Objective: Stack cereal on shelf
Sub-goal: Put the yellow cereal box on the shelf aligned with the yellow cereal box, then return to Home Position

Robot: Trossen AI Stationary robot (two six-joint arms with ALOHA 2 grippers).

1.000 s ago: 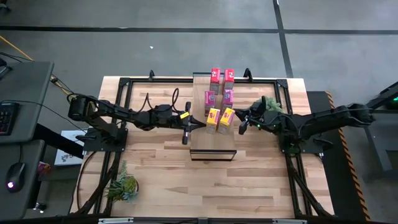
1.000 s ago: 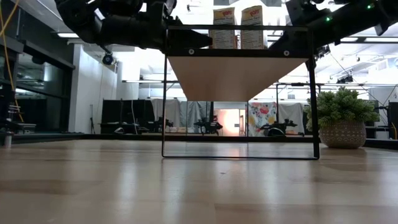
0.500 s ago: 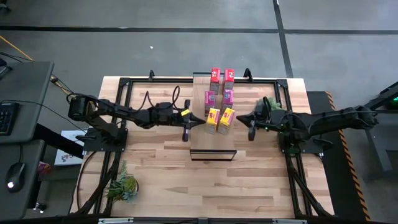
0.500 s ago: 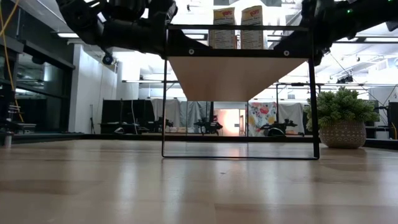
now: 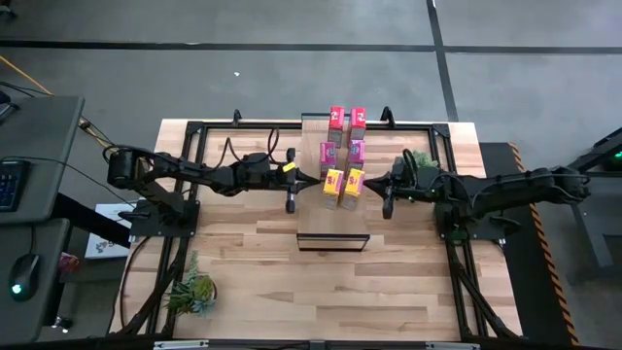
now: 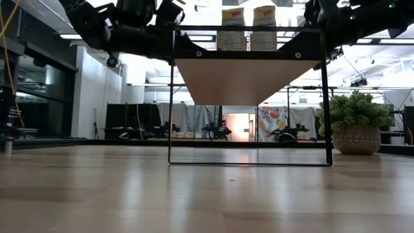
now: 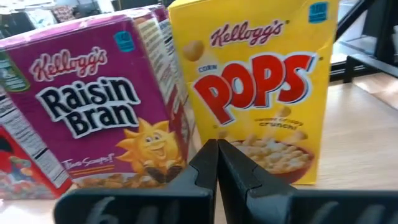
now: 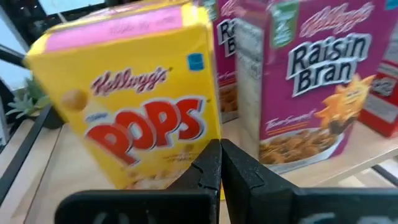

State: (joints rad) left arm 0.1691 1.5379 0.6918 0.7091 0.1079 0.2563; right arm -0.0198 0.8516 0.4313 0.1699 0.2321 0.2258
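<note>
Cereal in six boxes, standing in three pairs on shelf: red at 12 o'clock, magenta mid, yellow toward 6. Left gripper at 9 o'clock of yellow pair, just beside shelf edge, fingers pressed together, empty. Right gripper at 3 o'clock of same pair, fingers likewise together, empty. Left yellow box and magenta box close ahead of left fingers.

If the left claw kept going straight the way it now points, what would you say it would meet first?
Most likely the yellow Corn Pops box: the shut left claw points at its lower front face, with the Raisin Bran box just off to one side. How far apart they are is unclear.
</note>
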